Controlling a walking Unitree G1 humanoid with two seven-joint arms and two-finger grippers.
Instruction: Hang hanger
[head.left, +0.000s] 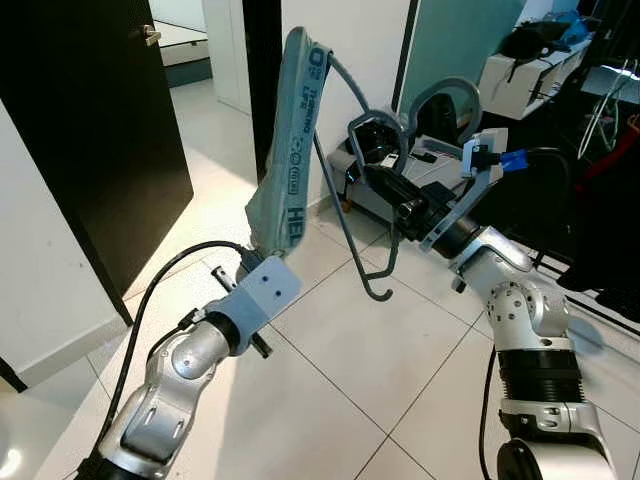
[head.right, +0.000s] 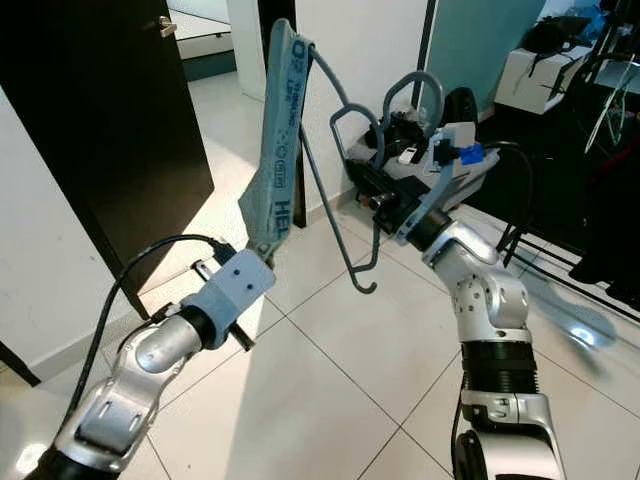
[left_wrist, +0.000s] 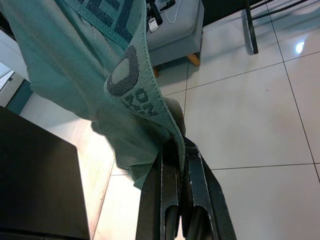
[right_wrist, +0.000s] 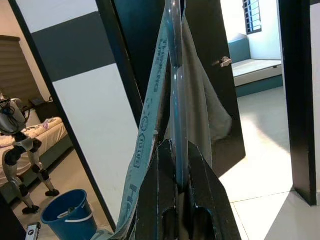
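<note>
Held up high in the air, well off the floor (head.left: 330, 400): a grey hanger (head.left: 350, 215) with green underwear (head.left: 290, 140) draped on it. Two grips, most likely so it cannot swing or tip. Left gripper (head.left: 262, 262) down low, squeezed tight on the underwear's bottom end, fingers (left_wrist: 172, 200) pinched together with cloth between. Right gripper (head.left: 385, 180) off to the side, clamped on the hanger's thin bar, seen running straight between its fingers (right_wrist: 197, 185). Hook end dangling free, pointing down, touching nothing. Black door (head.left: 90, 130) close by on the left. No rail or rod to be seen for hanging yet.
</note>
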